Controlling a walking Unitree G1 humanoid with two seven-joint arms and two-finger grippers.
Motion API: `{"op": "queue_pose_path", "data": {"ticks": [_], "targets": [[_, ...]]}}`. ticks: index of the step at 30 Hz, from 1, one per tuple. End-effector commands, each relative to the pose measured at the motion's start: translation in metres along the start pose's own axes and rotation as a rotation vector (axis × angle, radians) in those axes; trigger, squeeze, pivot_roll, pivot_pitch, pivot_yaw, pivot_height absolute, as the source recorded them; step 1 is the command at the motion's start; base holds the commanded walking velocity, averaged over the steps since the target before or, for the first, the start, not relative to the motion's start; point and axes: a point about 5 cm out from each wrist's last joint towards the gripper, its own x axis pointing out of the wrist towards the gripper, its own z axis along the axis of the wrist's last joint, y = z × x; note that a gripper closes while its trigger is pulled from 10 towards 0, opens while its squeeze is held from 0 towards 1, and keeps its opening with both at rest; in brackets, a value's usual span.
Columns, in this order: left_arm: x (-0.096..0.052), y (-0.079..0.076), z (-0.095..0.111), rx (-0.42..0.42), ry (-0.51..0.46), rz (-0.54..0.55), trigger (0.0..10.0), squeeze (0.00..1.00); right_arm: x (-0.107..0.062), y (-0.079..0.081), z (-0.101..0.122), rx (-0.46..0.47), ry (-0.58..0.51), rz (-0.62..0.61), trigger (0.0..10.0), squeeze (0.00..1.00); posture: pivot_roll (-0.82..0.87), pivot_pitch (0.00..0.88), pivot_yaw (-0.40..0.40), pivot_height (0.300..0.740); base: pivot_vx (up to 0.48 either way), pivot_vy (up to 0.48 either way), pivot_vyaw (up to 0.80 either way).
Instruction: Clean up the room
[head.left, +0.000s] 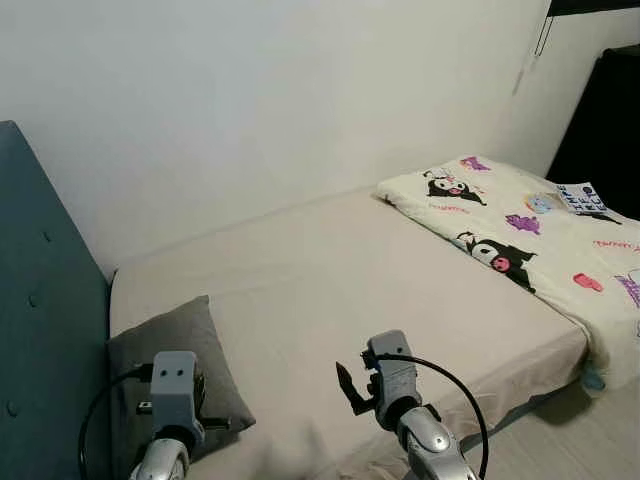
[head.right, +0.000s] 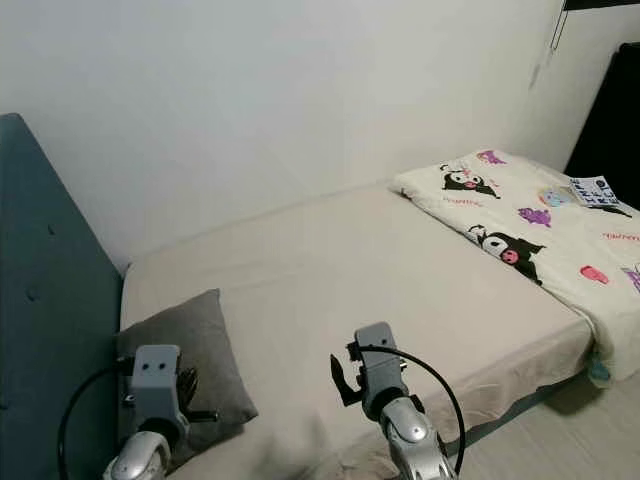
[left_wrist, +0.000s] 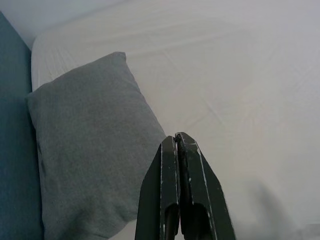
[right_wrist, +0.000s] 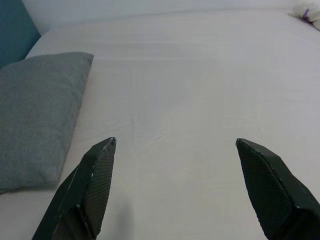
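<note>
Left pincer (left_wrist: 179, 150) clenched, fingers pressed together, empty, hovering at the lower left of the frame over the edge of a grey pillow (head.left: 180, 350). Right pincer (right_wrist: 175, 185) released, fingers wide apart, empty, at lower centre over bare sheet. Pillow lies flat at the head end of the bed (head.left: 340, 290), touching the teal padded headboard (head.left: 40, 320) at far left. Bed has a plain beige sheet, slightly wrinkled. Cream blanket (head.left: 530, 230) with black cartoon figures, purple and pink prints covers the foot end, upper right, draping over the bed's side. White wall (head.left: 280, 100) behind. Dark furniture (head.left: 605, 130) at the far right edge. Pale floor (head.left: 570, 440) lower right.
</note>
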Motion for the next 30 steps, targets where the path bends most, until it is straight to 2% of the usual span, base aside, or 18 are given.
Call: {"op": "queue_pose_path", "data": {"ticks": [1, 13, 21, 29, 30], "targets": [[-0.002, -0.001, -0.004, 0.013, 0.009, -0.003, 10.0, 0.0, 0.0, 0.002, -0.003, 0.003, 0.004, 0.002, 10.0, 0.0, 0.04, 0.091, -0.005, 0.74, 0.0, 0.0, 0.0], [0.0, -0.008, -0.002, 0.018, -0.004, -0.017, 10.0, 0.0, 0.004, 0.003, 0.002, -0.017, -0.016, 0.006, 10.0, 0.0, 0.04, 0.093, -0.006, 0.74, 0.0, 0.0, 0.0], [-0.001, -0.012, 0.001, 0.043, -0.015, -0.015, 10.0, 0.0, 0.005, 0.005, 0.006, -0.05, -0.039, 0.024, 10.0, 0.0, 0.04, 0.096, -0.009, 0.74, 0.0, -0.462, 0.77], [-0.003, -0.011, 0.001, 0.003, -0.022, 0.004, 10.0, 0.0, 0.005, 0.005, 0.007, -0.049, -0.047, 0.037, 10.0, 0.0, 0.04, 0.105, -0.016, 0.74, 0.0, -0.404, 0.79], [-0.003, -0.01, 0.001, -0.004, -0.016, 0.009, 10.0, 0.0, 0.004, 0.005, 0.007, -0.022, -0.053, 0.038, 10.0, 0.0, 0.04, 0.106, -0.018, 0.74, 0.0, 0.0, 0.0]]}}
